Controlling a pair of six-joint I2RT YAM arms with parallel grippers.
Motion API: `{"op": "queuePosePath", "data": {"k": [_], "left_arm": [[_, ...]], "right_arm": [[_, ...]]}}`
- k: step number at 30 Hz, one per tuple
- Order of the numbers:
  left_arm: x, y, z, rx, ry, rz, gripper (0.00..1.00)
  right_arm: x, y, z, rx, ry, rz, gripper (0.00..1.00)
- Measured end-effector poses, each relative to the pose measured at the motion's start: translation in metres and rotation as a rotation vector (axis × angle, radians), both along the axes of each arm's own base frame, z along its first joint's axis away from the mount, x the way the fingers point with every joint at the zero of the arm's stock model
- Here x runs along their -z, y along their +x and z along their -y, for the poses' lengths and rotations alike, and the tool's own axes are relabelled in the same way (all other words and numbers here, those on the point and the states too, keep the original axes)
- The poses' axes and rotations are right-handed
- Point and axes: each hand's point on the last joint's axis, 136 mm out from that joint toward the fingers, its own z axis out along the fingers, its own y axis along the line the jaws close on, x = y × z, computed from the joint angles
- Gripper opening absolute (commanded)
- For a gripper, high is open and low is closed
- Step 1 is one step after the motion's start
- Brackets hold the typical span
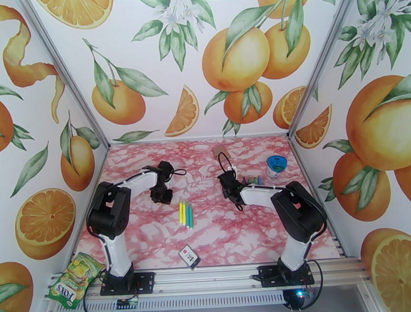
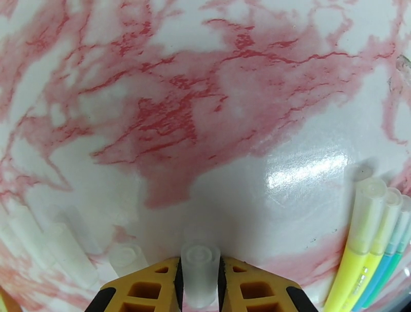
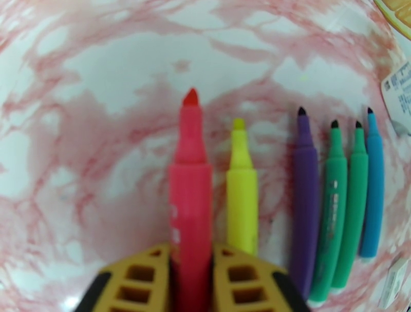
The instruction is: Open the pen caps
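In the left wrist view my left gripper point(image 2: 200, 274) is shut on a clear pen cap point(image 2: 200, 255) just above the table. Loose clear caps point(image 2: 67, 246) lie to its left. To its right lie several capped pens point(image 2: 367, 231), yellow, blue and green; from above they point(image 1: 185, 213) sit mid-table, right of the left gripper point(image 1: 162, 196). My right gripper point(image 3: 191, 252) is shut on an uncapped pink pen point(image 3: 191, 190), low over the table. Beside it lie uncapped pens: yellow point(image 3: 242, 200), purple point(image 3: 305, 195), two green point(image 3: 336, 205) and blue point(image 3: 374, 195). From above the right gripper point(image 1: 230, 192) is left of them.
A round blue-lidded container point(image 1: 276, 166) stands at the back right. A small black-and-white card point(image 1: 190, 256) lies near the front edge. A green sweets packet point(image 1: 75, 280) rests off the table's front left corner. Printed walls close in the marbled table point(image 1: 138, 241) on three sides.
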Motion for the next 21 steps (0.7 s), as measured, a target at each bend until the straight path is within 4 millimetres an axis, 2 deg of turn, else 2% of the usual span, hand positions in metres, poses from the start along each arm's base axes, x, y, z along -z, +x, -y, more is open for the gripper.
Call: {"op": "queuePosePath", "data": {"k": [10,14,17,21], "left_arm": [[0.0,0.0,0.002,0.001,-0.01,-0.004,0.29],[-0.003,0.0,0.003,0.001,-0.017,0.0,0.3],[-0.01,0.002,0.004,0.001,-0.028,0.018,0.31],[-0.024,0.005,0.008,0.003,-0.056,0.056,0.31]], "right_arm": [[0.0,0.0,0.0,0.002,-0.001,-0.003,0.29],[0.0,-0.001,0.0,0.0,-0.002,-0.003,0.34],[-0.002,-0.002,0.001,-0.006,-0.007,-0.008,0.38],[-0.018,-0.006,-0.002,-0.03,0.024,0.016,0.42]]}}
